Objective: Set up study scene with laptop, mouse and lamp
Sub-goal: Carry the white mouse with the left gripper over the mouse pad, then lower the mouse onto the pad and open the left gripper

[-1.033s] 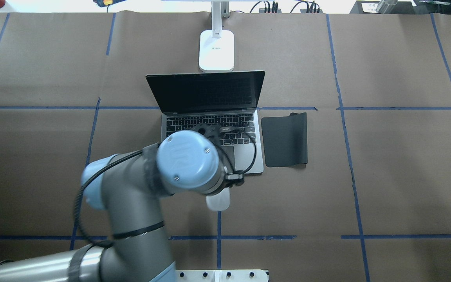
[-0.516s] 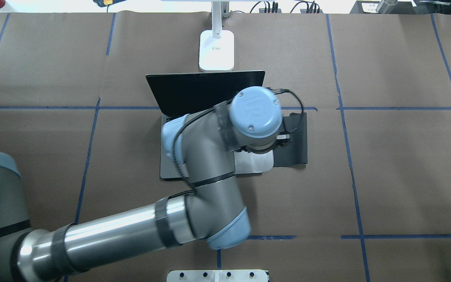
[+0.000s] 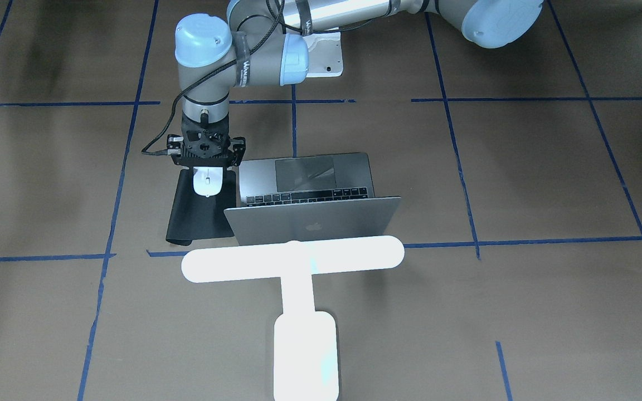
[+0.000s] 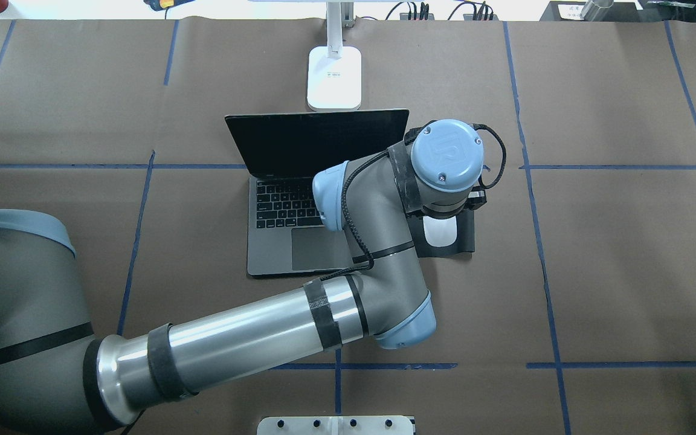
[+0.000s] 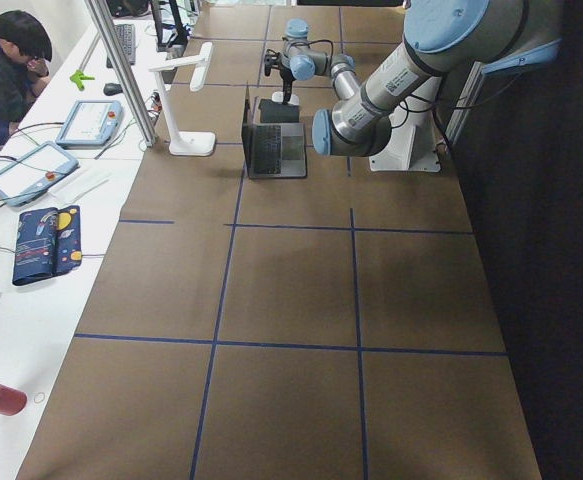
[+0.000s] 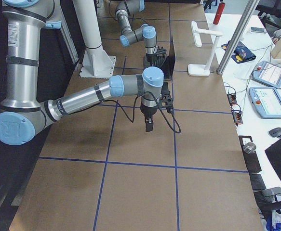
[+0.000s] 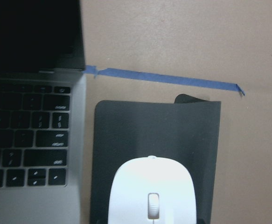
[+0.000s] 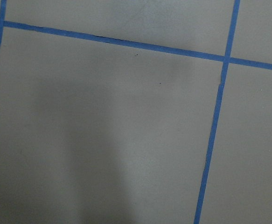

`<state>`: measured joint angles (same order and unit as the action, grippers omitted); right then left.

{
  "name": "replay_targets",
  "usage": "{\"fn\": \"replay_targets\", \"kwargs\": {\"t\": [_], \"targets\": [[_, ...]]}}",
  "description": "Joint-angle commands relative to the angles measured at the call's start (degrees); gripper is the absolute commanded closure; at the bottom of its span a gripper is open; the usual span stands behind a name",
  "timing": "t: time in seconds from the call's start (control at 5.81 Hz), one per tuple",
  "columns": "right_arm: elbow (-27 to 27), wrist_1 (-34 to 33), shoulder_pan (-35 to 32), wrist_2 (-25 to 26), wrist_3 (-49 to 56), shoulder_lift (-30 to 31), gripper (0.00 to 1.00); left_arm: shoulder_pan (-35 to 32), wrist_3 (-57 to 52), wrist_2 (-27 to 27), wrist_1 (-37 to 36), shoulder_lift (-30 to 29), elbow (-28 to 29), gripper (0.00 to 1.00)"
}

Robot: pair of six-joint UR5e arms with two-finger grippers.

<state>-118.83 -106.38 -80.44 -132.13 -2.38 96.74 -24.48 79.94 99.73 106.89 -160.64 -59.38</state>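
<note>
The open silver laptop (image 4: 275,254) stands mid-table, its screen facing me. The glowing white lamp (image 3: 293,259) stands behind it, with its base (image 4: 334,77) on the table. My left gripper (image 3: 207,167) reaches across the laptop's right side. It is shut on the white mouse (image 4: 440,232) and holds it over the near half of the black pad (image 4: 466,241). The left wrist view shows the mouse (image 7: 149,193) above the pad (image 7: 149,130); I cannot tell whether they touch. My right gripper (image 6: 148,127) points down over bare table and shows only in the exterior right view, so I cannot tell whether it is open or shut.
Blue tape lines (image 4: 541,241) divide the brown paper table cover. The left arm's forearm (image 4: 233,344) and elbow lie over the table in front of the laptop. A white mount plate (image 4: 336,425) sits at the near edge. A person (image 5: 6,70) sits beyond the far side.
My left arm swung right with the mouse, from in front of the laptop, across its right corner, to over the black pad. The laptop and lamp stayed put.
</note>
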Motion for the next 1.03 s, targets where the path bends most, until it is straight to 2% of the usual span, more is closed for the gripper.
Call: {"fn": "replay_targets", "kwargs": {"t": [0.0, 0.34, 0.52, 0.69, 0.86], "targets": [[0.44, 0.03, -0.15, -0.06, 0.01, -0.24, 0.0, -0.3, -0.13, -0.24, 4.8, -2.47, 7.22, 0.98], [0.62, 0.03, -0.15, -0.06, 0.01, -0.24, 0.0, -0.65, -0.13, -0.42, 5.43, -2.75, 9.09, 0.9], [0.62, 0.03, -0.15, -0.06, 0.01, -0.24, 0.0, -0.74, -0.05, -0.42, 7.09, -2.75, 9.54, 0.13], [0.62, 0.03, -0.15, -0.06, 0.01, -0.24, 0.0, -0.74, 0.39, -0.42, 7.8, -2.75, 10.06, 0.0], [0.62, 0.03, -0.15, -0.06, 0.01, -0.33, 0.0, -1.0, 0.83, -0.33, 7.81, -2.84, 9.98, 0.0]]}}
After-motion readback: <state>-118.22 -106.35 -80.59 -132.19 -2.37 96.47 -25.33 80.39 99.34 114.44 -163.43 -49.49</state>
